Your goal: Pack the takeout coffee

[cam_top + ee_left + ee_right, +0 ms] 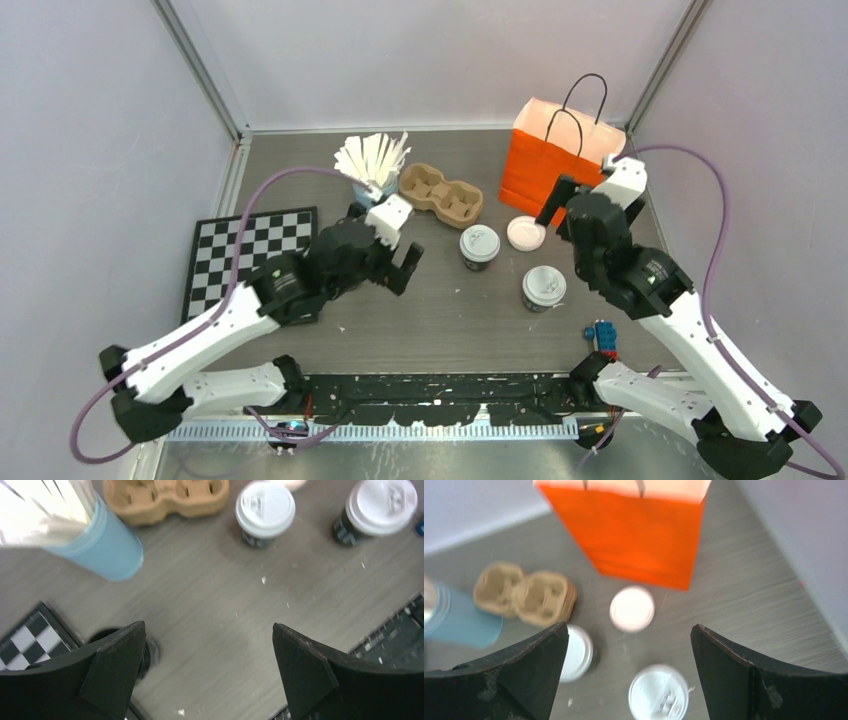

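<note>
Both arms hang over the grey desk [440, 325] with nothing in their grasp. The left tool [207, 627] has its black fingers spread wide above bare wood-grain surface, and the right tool [629, 626] is just as wide open and equally empty. The two takeout coffees stand upright on the desk between the arms, lids on and apart from each other. The left coffee cup [479, 247] sits just on the near side of the cardboard cup carrier [441, 195]. The right coffee cup [543, 288] stands closer to the arm bases, beside the right arm. A loose white lid [526, 233] lies flat between the cups and the orange paper bag [555, 160], which stands upright at the far right of the desk with its black handles raised. Both wells of the carrier are empty, and neither cup is packed. A light-blue cup [372, 185] bristling with white sticks stands just left of the carrier, beyond the left tool, and a checkerboard mat [250, 250] lies at the desk's left edge, partly under the left arm. From the right wrist, the left coffee cup shows only in part behind one finger.
</note>
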`<state>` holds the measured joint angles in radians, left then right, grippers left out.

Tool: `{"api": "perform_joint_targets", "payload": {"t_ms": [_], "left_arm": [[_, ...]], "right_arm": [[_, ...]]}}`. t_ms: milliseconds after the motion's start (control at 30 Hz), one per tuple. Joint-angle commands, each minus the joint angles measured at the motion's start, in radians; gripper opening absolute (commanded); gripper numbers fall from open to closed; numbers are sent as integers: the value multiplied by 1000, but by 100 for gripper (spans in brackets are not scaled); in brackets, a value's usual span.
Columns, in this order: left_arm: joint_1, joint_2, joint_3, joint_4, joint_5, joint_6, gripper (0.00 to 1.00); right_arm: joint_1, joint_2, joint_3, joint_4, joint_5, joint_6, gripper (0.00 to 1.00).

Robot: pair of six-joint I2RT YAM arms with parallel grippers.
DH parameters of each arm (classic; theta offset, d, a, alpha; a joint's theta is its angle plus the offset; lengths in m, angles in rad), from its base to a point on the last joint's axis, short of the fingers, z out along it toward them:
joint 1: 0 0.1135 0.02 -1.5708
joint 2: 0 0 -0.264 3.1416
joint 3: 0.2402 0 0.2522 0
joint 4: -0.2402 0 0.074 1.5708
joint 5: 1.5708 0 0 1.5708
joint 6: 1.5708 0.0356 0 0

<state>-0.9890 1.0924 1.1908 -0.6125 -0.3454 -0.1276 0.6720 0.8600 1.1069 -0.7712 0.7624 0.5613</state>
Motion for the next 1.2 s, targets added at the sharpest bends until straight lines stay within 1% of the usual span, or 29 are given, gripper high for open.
{"api": "perform_joint_targets", "payload": {"t_ms": [0,67,133,233,300,367,467,567,667,767,833,933,1033,1100,1167], "left_arm": [[19,-205,-152,-73,98,-109,100],[21,-310,-223,-73,122,-115,100],[21,-400,-280,-89,162,-112,100],[21,-523,-349,-110,147,-115,99],[21,-570,-389,-86,137,-107,98],[22,-585,-376,-77,136,-112,93],[21,-603,-373,-47,98,-196,89],[21,-628,-411,-6,108,-311,87],[21,-619,-407,-24,126,-413,86],[21,-574,-298,-160,143,-471,84],[21,-538,-207,-278,160,-481,84],[21,-500,-97,-411,162,-497,85],[21,-474,-28,-482,135,-526,85],[21,-457,4,-499,113,-538,85],[21,-444,17,-495,102,-543,85]], "right_arm": [[-101,87,187,101,184,-150,96],[-193,138,250,103,132,-178,96],[-306,181,293,105,33,-180,94],[-468,251,353,75,-120,-153,91],[-541,294,386,64,-181,-130,90],[-623,336,402,82,-271,-97,88],[-715,414,442,91,-384,-50,82],[-745,493,502,72,-448,-28,81],[-766,569,576,-15,-455,-8,80],[-783,618,608,-13,-487,5,78],[-788,660,641,-23,-527,9,76],[-792,730,696,-63,-533,5,75],[-805,776,714,-106,-506,9,72],[-810,787,699,-97,-485,11,69],[-817,806,692,-81,-494,12,66]]}}
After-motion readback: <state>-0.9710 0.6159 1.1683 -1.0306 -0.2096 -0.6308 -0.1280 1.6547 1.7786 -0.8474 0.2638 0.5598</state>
